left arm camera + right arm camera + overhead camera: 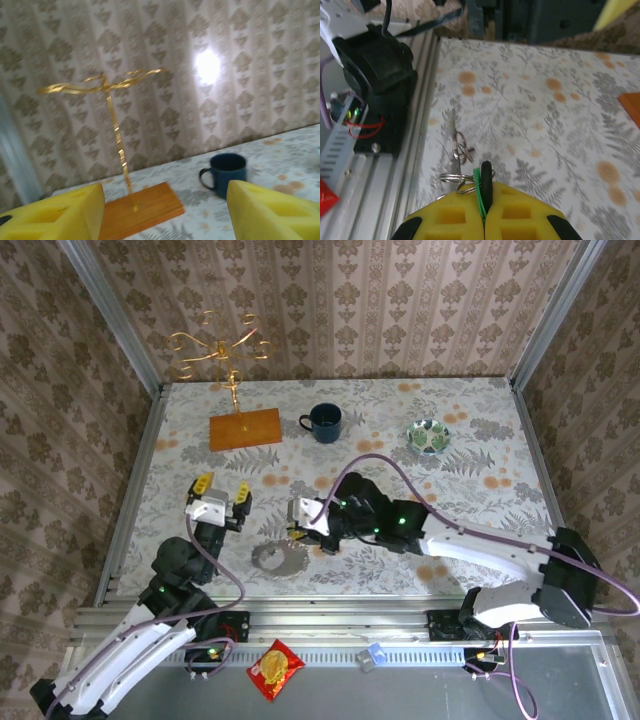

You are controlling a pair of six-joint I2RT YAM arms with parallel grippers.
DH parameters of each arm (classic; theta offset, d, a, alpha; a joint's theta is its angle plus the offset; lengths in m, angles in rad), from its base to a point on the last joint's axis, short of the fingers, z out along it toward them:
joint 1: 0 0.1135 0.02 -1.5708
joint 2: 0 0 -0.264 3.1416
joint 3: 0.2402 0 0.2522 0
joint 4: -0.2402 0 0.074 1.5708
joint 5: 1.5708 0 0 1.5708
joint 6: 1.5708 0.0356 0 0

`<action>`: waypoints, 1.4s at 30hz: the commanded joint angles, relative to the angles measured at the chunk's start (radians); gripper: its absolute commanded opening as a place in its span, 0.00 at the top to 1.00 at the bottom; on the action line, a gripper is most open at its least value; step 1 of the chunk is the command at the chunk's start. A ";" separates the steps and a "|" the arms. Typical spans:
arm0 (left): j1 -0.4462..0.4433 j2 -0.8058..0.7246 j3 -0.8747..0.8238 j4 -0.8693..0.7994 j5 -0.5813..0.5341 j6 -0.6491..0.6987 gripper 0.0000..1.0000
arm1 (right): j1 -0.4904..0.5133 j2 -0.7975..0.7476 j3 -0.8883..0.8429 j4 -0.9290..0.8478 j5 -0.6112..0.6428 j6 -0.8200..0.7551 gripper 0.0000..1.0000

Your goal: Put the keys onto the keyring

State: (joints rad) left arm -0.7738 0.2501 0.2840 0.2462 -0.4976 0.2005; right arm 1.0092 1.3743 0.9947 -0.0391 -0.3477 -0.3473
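Floral tabletop (545, 125): right hand (484, 200) pinches green key (478, 195) beside keyring (451, 176); left hand (222, 486) spread, well apart

You had a table (500, 500) covered in a fern-and-flower cloth. At the far side stood a dark blue mug (324, 422), with a small patterned bowl (428, 437) well to its right and the orange wooden base (245, 428) of a gold wire stand (215, 345) to its left (handle facing that way). Nearer you, a grey shadow lay on the cloth.
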 commanded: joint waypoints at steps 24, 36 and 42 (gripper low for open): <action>0.122 0.170 0.034 -0.163 -0.101 -0.190 0.31 | -0.152 0.133 -0.090 -0.392 0.448 -0.313 0.93; 0.171 0.241 0.021 -0.138 -0.059 -0.181 0.30 | -0.153 0.187 -0.129 -0.604 0.644 -0.423 0.86; 0.213 0.301 0.021 -0.109 -0.020 -0.185 0.24 | -0.173 0.201 -0.118 -0.764 0.696 -0.416 0.72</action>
State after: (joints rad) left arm -0.5785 0.5365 0.2844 0.0887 -0.5472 0.0360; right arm 0.8486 1.5639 0.8757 -0.6662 0.2874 -0.7544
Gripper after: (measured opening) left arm 0.755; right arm 0.275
